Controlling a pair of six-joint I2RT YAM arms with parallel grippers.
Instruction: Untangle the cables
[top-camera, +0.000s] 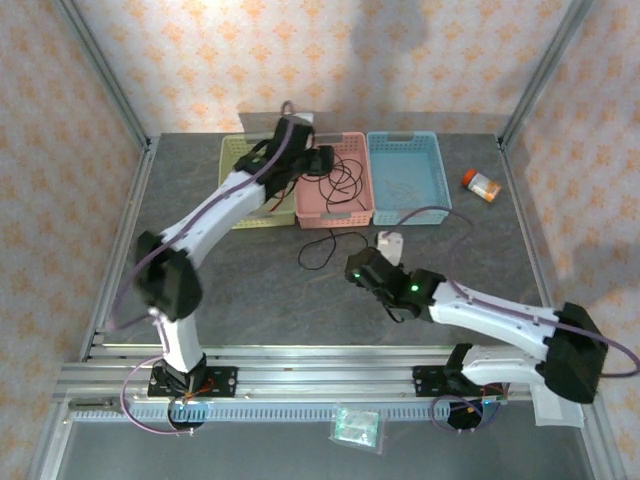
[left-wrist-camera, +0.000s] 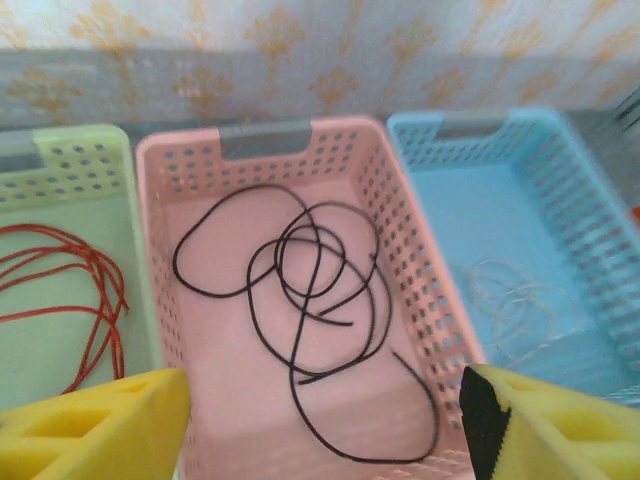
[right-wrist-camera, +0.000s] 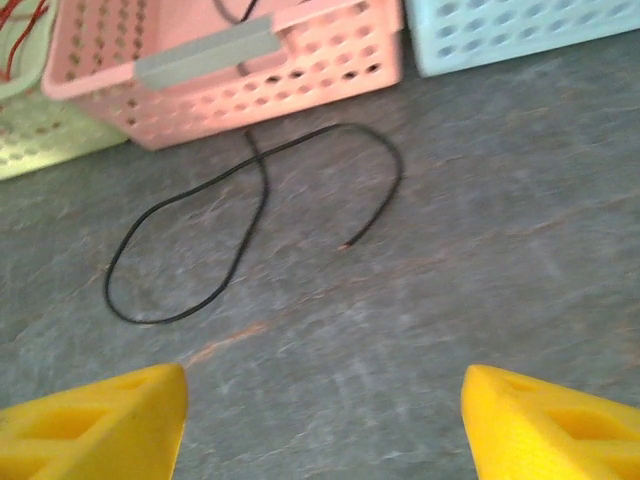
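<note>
A black cable (left-wrist-camera: 300, 300) lies in loose loops inside the pink basket (left-wrist-camera: 400, 230). Another black cable lies in front of the basket and forms a black loop on the table (right-wrist-camera: 262, 190) (top-camera: 301, 256). The red cable (left-wrist-camera: 95, 290) lies in the green basket (left-wrist-camera: 60, 160), and a thin white cable (left-wrist-camera: 510, 310) in the blue basket (left-wrist-camera: 590, 230). My left gripper (left-wrist-camera: 325, 430) hovers open above the pink basket's far left part, holding nothing. My right gripper (right-wrist-camera: 325, 430) (top-camera: 355, 268) is open low over the table, just short of the black loop.
An orange bottle (top-camera: 482, 184) lies at the table's right, beyond the blue basket. A small white object (top-camera: 390, 241) sits beside the right gripper. A clear plastic bag (top-camera: 357, 427) rests on the front rail. Metal frame posts border the table.
</note>
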